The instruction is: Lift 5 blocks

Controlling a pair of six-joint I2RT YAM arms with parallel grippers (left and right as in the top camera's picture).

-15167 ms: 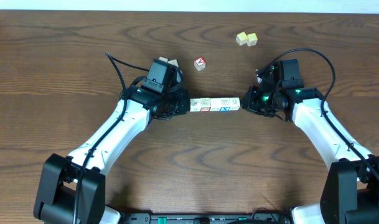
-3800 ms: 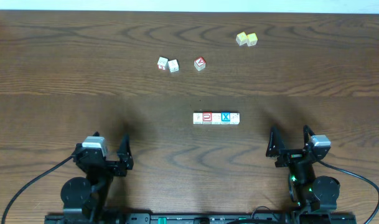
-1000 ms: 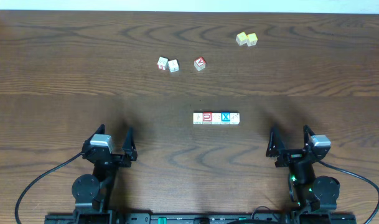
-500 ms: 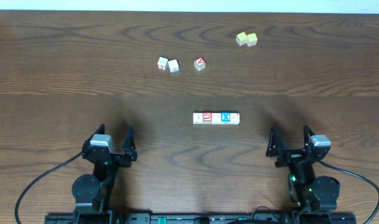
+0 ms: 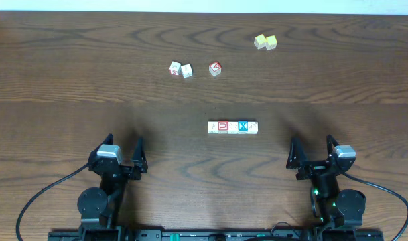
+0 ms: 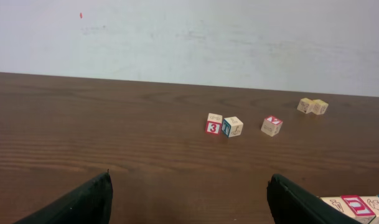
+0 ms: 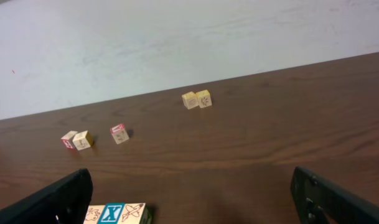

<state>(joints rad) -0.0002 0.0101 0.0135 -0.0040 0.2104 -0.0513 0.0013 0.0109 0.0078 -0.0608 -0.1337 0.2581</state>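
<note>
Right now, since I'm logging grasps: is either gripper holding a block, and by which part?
Nothing is held. The left gripper and right gripper are both open and empty, well apart from the row of blocks.

Dark brown wood-grain table (image 5: pixel 56 80); cream blocks (image 5: pixel 232 126) with a red mark and a blue X; pale yellow cubes (image 5: pixel 265 41).

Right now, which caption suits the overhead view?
Left end effector and right end effector open and empty; row of blocks on table.
</note>
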